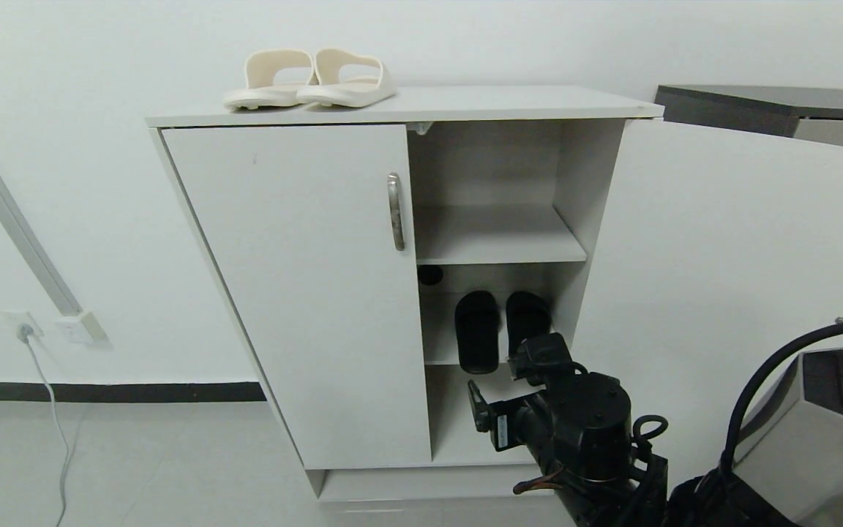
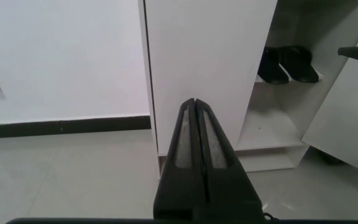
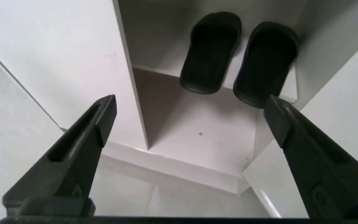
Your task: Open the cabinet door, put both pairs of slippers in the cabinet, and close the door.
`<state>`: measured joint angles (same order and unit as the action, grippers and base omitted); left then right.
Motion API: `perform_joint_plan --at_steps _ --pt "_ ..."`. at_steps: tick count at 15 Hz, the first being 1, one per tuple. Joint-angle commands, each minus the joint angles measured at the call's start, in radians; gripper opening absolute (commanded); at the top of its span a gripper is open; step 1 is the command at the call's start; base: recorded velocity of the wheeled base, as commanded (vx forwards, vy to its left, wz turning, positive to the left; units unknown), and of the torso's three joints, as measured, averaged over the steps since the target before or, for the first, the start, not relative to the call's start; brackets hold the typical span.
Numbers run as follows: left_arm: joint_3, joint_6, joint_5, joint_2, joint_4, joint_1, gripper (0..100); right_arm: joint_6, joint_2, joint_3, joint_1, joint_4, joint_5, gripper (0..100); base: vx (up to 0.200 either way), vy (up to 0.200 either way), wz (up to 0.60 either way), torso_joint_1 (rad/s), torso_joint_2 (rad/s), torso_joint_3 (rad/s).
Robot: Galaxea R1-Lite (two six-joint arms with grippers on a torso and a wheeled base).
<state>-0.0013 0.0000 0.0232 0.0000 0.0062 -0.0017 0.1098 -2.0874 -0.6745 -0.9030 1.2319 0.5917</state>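
A white cabinet [image 1: 509, 99] stands against the wall with its left door [image 1: 297, 293] closed and its right door [image 1: 721, 278] swung wide open. A cream pair of slippers [image 1: 312, 80] rests on the cabinet top, toward its left end. A black pair of slippers [image 1: 477, 329] [image 2: 288, 62] [image 3: 213, 53] lies side by side on the middle shelf of the open compartment. My right gripper [image 1: 509, 380] [image 3: 190, 109] hangs open just in front of and below that shelf, holding nothing. My left gripper [image 2: 194, 109] is shut and empty, low before the closed door.
The upper shelf [image 1: 498, 234] and bottom shelf [image 3: 197, 140] of the open compartment are bare. A metal handle [image 1: 395, 212] is on the closed door's right edge. A wall socket with a cable [image 1: 23, 326] sits at the left. A dark counter [image 1: 773, 106] stands behind the open door.
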Motion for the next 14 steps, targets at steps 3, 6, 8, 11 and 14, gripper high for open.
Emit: perform_joint_plan --at_steps 3,6,8,11,14 --pt "0.0 0.0 0.0 0.002 0.0 0.0 0 -0.005 -0.002 0.013 -0.001 0.001 0.0 100 0.0 0.067 0.0 0.004 0.0 0.004" --pt "0.0 0.0 0.0 0.002 0.0 0.0 0 -0.021 -0.002 0.015 -0.001 0.024 -0.001 100 0.0 0.2 0.0 0.001 0.0 0.007" --pt "0.0 0.0 0.0 0.002 0.0 0.0 0 -0.041 -0.003 0.023 0.001 0.037 -0.001 100 0.0 0.2 0.0 0.012 0.0 0.002" --pt "0.0 0.0 0.0 0.002 0.0 0.0 0 -0.044 -0.006 0.03 0.001 0.052 -0.006 100 0.0 0.2 0.0 0.001 0.0 0.007" --pt "0.0 0.003 0.001 0.002 0.0 0.0 0 -0.055 -0.01 0.05 0.001 0.077 -0.021 100 0.0 0.2 0.0 0.001 0.0 0.004"
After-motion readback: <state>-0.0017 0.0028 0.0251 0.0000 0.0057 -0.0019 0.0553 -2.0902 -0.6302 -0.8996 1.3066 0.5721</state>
